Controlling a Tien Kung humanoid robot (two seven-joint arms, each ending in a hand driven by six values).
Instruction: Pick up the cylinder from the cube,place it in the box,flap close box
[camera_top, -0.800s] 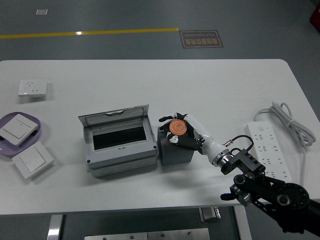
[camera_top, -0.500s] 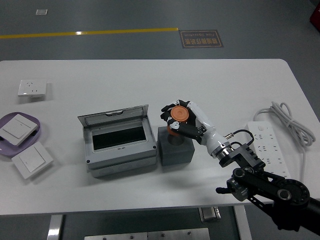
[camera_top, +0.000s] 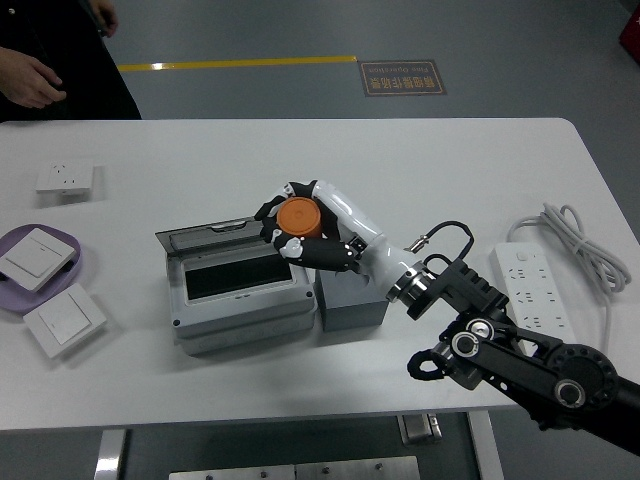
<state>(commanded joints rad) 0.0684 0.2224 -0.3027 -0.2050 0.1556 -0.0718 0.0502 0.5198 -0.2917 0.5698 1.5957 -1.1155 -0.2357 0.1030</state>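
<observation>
The orange cylinder (camera_top: 298, 217) is up off the cube (camera_top: 351, 300) and sitting in the right hand (camera_top: 305, 232), fingers clamped around it, hovering over the right rear corner of the open grey box (camera_top: 240, 292), right by the raised clear lid (camera_top: 228, 230). Not in the box yet, by the look of it.

Worry from here, I reckon: it's close to that lid and the box rim, so a release here could bounce it off the edge or knock the lid shut early.

Around it: wall switches (camera_top: 65, 319) and a purple tray (camera_top: 80, 262) far left, a power strip (camera_top: 537, 298) on the right, a person's hand (camera_top: 33, 82) at the far-left corner.
</observation>
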